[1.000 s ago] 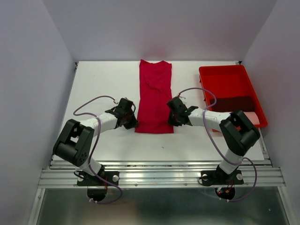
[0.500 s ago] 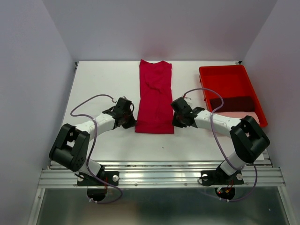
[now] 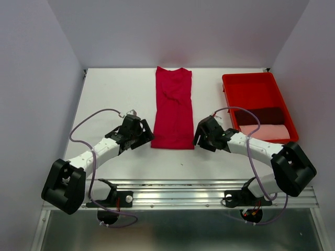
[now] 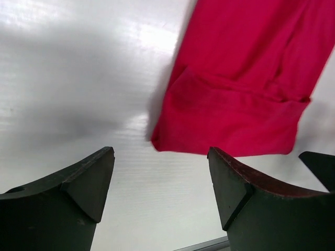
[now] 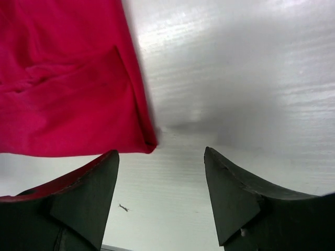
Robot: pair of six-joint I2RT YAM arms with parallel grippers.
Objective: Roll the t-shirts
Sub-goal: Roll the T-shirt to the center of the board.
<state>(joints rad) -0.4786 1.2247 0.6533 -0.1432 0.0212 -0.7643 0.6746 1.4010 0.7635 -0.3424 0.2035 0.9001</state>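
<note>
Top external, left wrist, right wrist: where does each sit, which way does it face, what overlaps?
Top external: above and behind the bases, looking down on the table, crimson t-shirt and red tray; left arm and right arm show whole.
Left wrist: on the left arm, looking down past the open left gripper at the t-shirt's near-left corner.
Right wrist: mirrored, open right gripper, near-right corner.
Shared: all three see the t-shirt's near hem.

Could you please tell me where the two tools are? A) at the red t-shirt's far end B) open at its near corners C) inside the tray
B: the left tool and right tool sit open, flanking the near corners of the red t-shirt.
</note>
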